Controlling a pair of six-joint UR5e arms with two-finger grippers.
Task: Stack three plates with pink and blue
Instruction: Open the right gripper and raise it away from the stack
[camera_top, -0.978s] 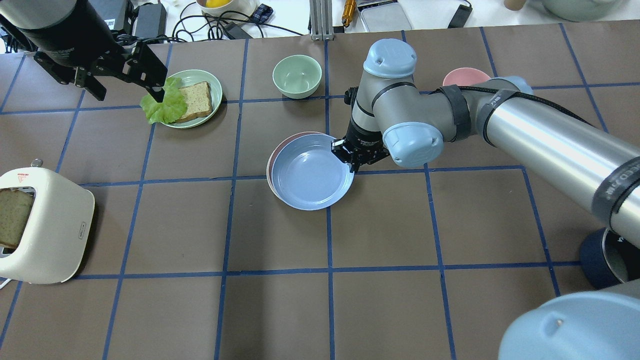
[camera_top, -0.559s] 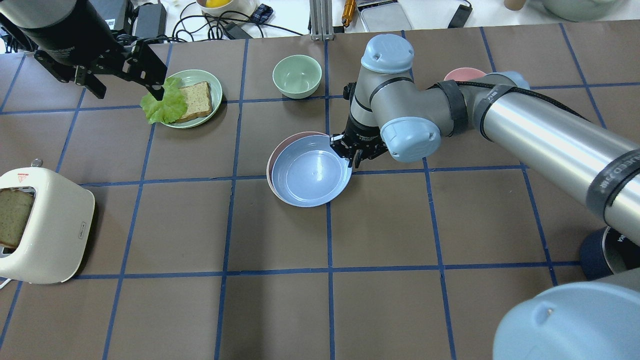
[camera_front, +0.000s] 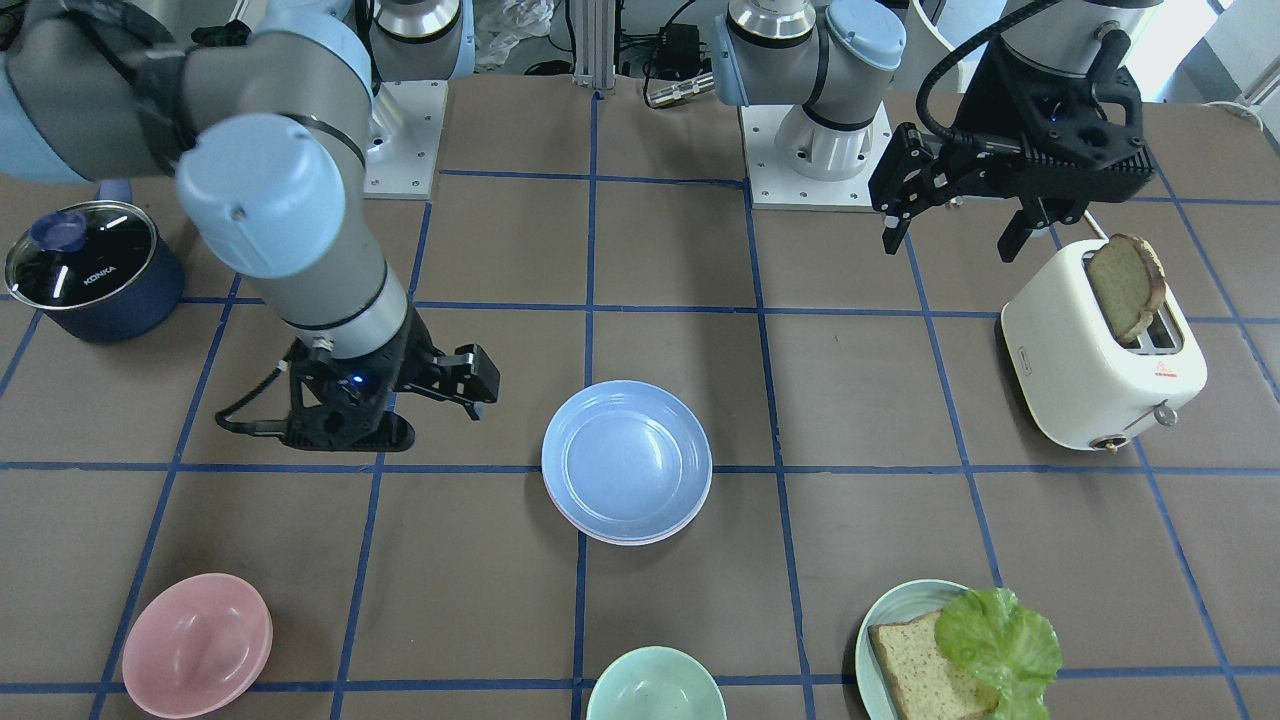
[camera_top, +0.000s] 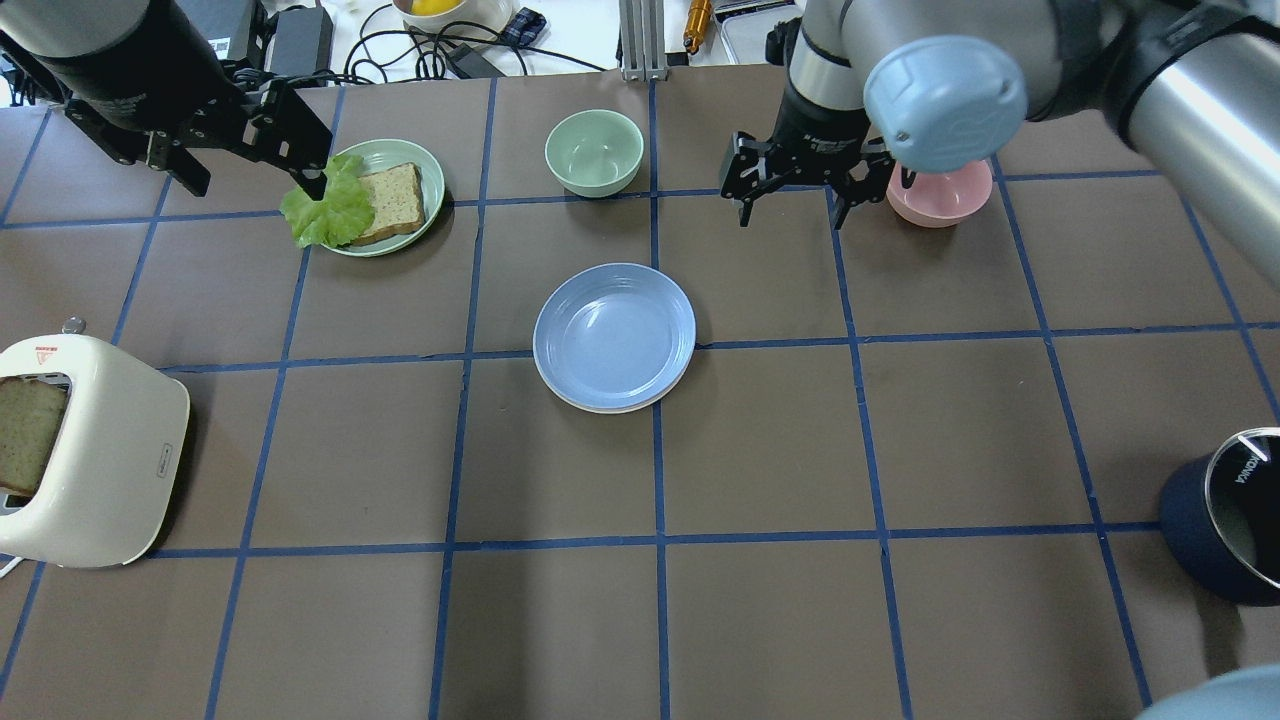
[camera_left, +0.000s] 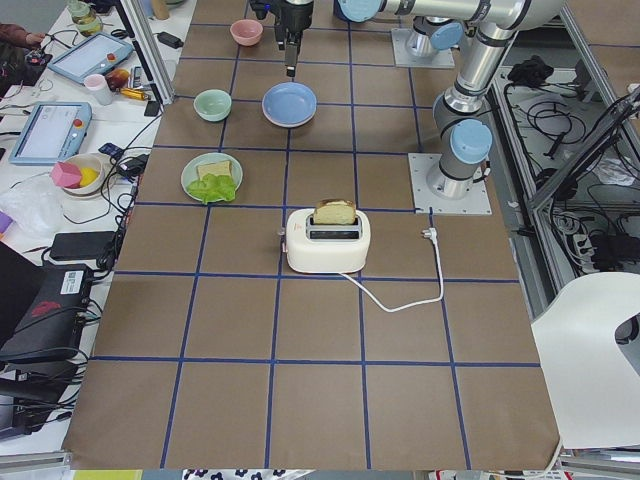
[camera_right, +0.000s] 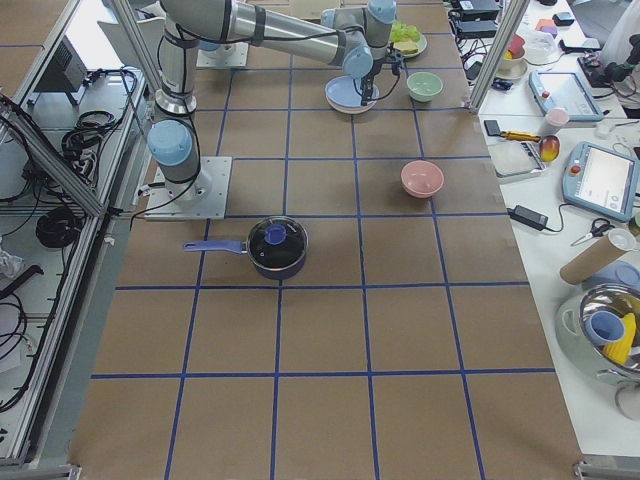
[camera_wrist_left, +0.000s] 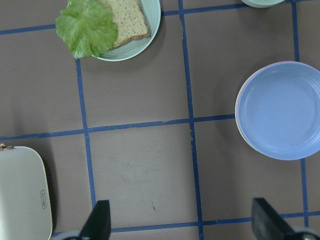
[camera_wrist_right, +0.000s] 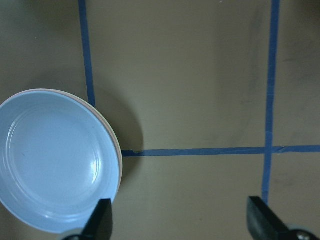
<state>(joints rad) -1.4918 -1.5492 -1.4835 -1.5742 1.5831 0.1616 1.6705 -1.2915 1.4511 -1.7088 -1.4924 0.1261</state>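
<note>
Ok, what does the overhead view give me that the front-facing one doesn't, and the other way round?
Only overhead: the whole bread-and-lettuce plate, which front-facing crops, and the cables beyond the table's far edge.
Only front-facing: the arm bases and the whole lidded pot, which overhead cuts off.
Shared: the blue plate topping the stack mid-table, the pink bowl, the green bowl, the toaster, and the left gripper and right gripper, both open and empty.
</note>
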